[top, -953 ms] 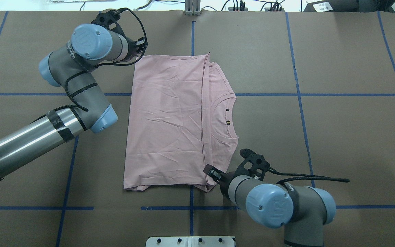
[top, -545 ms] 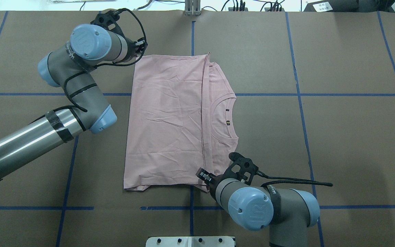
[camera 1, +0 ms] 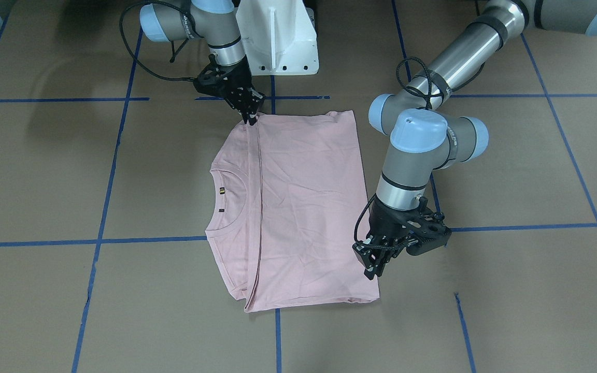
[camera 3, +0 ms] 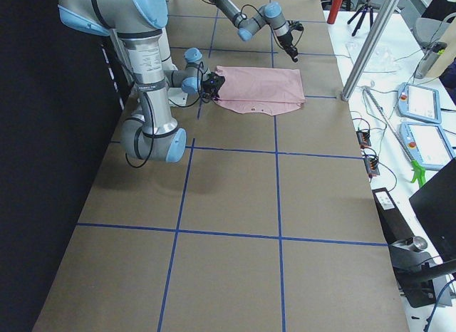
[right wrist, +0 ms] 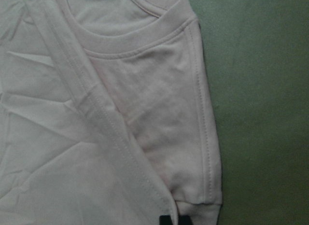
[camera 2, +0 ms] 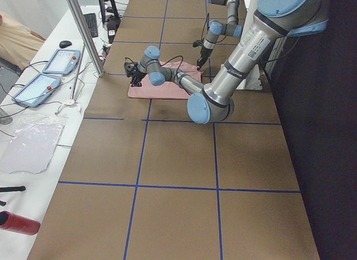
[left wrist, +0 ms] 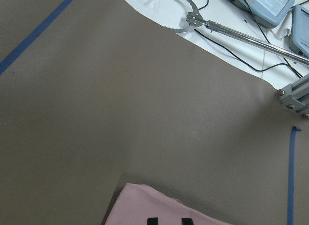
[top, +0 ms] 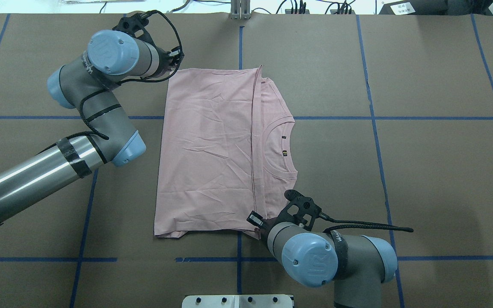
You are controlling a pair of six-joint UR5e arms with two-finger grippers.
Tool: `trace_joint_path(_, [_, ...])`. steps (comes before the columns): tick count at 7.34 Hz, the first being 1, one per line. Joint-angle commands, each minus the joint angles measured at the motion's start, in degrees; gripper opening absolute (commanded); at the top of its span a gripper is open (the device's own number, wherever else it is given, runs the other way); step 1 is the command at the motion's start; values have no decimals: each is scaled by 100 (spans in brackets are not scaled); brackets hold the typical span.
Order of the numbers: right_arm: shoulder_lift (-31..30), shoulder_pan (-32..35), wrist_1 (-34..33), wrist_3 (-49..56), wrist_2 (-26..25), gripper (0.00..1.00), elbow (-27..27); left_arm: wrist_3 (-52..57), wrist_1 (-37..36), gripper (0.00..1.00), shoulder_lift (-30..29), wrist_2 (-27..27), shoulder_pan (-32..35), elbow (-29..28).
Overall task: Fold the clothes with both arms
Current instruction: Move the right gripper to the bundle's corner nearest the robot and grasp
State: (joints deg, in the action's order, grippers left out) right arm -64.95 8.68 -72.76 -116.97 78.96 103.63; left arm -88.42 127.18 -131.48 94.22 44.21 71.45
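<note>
Left claw [camera 1: 376,267] parted, poised over shirt [top: 208,149] edge near one corner | right claw [camera 1: 250,115] tips nearly together at diagonal hemmed corner, grip impossible to confirm | risk: lifting with one corner loose or only top layer pinched, dragging and bunching folded layers

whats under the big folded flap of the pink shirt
More of the shirt: only a strip with the neckline and shoulders sticks out past the fold. The rest beneath, including any print, is covered.
</note>
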Motion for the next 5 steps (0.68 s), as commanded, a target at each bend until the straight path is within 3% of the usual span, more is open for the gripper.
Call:
trace_joint_path(1, [-9,54,-10,16,5,0,25,-9,0,29,-9,0,0,0])
trace_joint_path(3, [-9,72,-185,25,6,0,87,-140,0,29,-17,0,-9,9])
trace_joint_path(5, [0,124,-186,42,5,42,78,-202,0,29,-9,0,-26,9])
